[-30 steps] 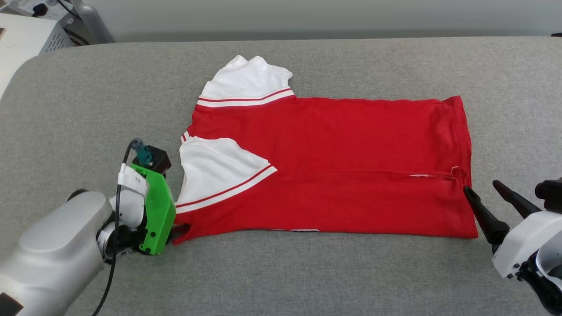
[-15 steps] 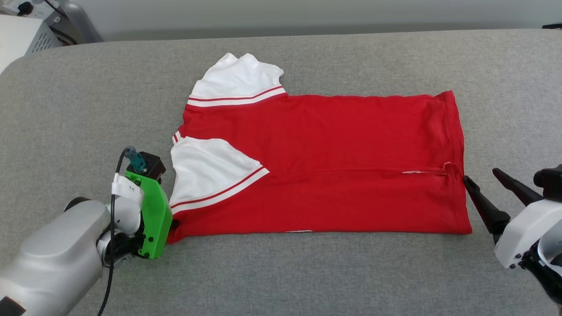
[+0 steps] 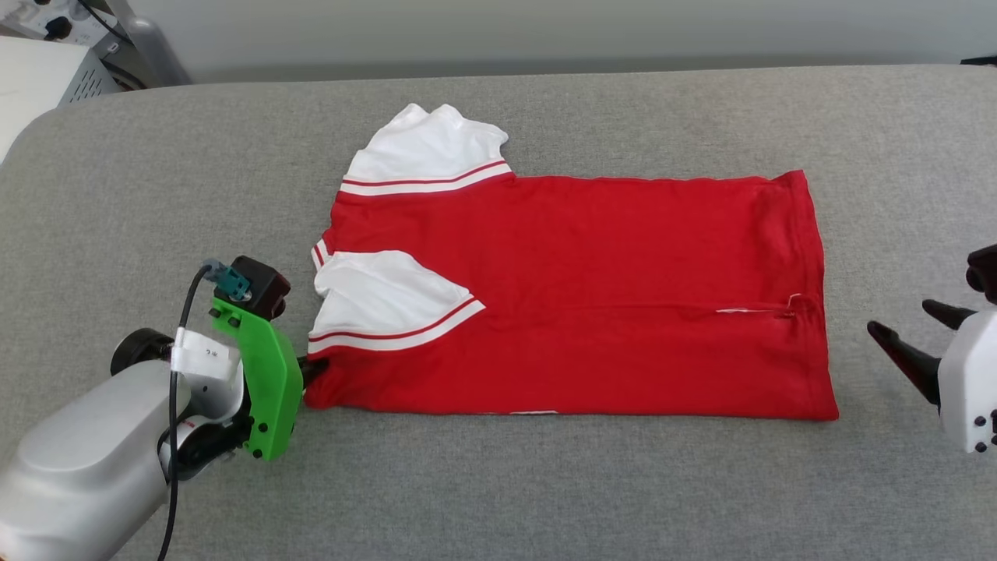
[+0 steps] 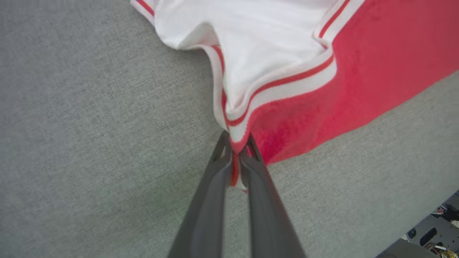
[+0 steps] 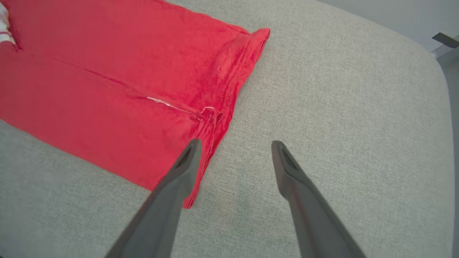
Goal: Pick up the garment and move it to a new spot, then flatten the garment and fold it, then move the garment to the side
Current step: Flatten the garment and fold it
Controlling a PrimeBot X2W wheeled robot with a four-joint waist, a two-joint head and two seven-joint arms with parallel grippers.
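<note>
The garment [image 3: 592,296] lies folded lengthwise on the grey cushion, red body with two white striped sleeves at its left end. My left gripper [image 3: 310,368] is at the garment's near left corner. In the left wrist view it [image 4: 236,143] is shut on the garment [image 4: 358,71], pinching the striped sleeve trim and red corner between its fingers. My right gripper [image 3: 911,331] hovers open just right of the hem, apart from the cloth. In the right wrist view it [image 5: 235,145] stands open over bare cushion beside the garment's hem [image 5: 229,89].
The grey cushioned surface [image 3: 545,483] spreads wide around the garment. A white box [image 3: 47,78] and a metal stand [image 3: 148,47] sit beyond the far left corner. The surface's rounded edge [image 5: 435,71] runs well away from the right gripper.
My left gripper has shut on the garment's near left corner. My right gripper has pulled back to the right, off the hem. The camera has shifted a little.
</note>
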